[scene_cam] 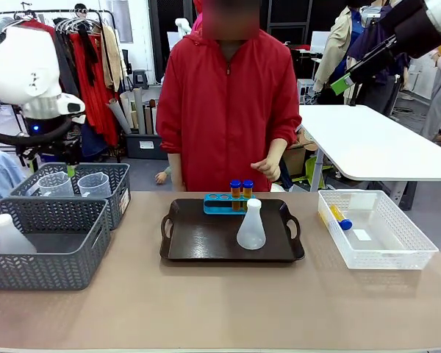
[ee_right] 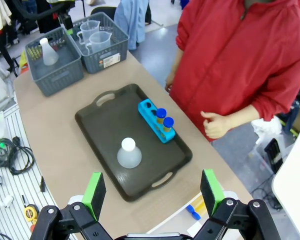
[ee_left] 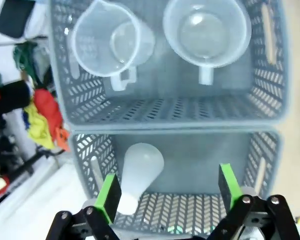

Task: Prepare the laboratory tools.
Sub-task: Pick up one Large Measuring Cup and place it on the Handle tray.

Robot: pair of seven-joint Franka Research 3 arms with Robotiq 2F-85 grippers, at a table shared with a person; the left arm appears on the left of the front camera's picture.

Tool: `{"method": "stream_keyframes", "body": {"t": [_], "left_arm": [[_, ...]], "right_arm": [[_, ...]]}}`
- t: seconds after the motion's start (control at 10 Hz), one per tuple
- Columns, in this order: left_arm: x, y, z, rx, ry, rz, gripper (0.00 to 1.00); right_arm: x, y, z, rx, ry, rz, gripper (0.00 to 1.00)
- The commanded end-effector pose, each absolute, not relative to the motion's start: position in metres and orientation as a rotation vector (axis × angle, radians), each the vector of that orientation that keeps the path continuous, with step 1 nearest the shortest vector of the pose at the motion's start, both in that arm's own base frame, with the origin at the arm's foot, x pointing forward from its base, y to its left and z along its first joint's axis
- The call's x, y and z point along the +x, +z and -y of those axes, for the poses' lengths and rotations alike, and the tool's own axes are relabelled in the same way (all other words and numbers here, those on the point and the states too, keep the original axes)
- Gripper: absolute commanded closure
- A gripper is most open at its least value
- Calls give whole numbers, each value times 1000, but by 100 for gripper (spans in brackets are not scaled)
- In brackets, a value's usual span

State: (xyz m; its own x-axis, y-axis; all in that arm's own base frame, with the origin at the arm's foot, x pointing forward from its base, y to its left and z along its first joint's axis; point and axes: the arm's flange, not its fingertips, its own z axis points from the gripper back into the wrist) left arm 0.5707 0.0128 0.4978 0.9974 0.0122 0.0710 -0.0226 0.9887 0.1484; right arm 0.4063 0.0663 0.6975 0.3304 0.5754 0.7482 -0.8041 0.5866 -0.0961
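At the shared table [scene_cam: 206, 316], a person [scene_cam: 228, 110] in a red jacket faces me across a lab set-up that is half assembled. The dark tray [scene_cam: 198, 246] at mid-table carries a conical flask [scene_cam: 251, 226], upright with its neck to the ceiling. Behind it the blue rack [scene_cam: 217, 204] lies crosswise along the tray's far edge, and two capped tubes [scene_cam: 235, 190] stand at its right end. At my left, the far mesh basket [scene_cam: 119, 193] holds two measuring jugs [ee_left: 112, 42] and the near mesh basket [scene_cam: 51, 268] a second flask [scene_cam: 9, 237]. The lattice bin [scene_cam: 397, 254] at my right holds a loose tube [scene_cam: 339, 217] lying flat, blue cap toward my side. My left gripper [ee_left: 169, 189] hovers above both baskets, jaws spread wide, pinching nothing. My right gripper [ee_right: 152, 186] hangs high to the right of the tray, jaws likewise apart and empty.

My read is that a jug is the piece to fetch. Both stand mouth up, long axis vertical, handles turned toward the near basket. The next move calls for a straight drop, one finger inside a rim and one outside, clear of the handle and the neighbouring jug.
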Motion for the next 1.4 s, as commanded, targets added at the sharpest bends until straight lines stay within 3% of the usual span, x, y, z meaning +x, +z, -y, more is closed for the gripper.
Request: {"method": "stream_keyframes", "body": {"t": [0.0, 0.3, 1.3], "left_arm": [[580, 472, -32, 125, 138, 78, 0], [601, 436, -68, 74, 192, 92, 0], [627, 404, -92, 109, 195, 113, 0]], "right_arm": [[406, 698, -66, 327, 924, 835, 0], [406, 698, -66, 327, 924, 835, 0], [406, 698, -66, 327, 924, 835, 0]]}}
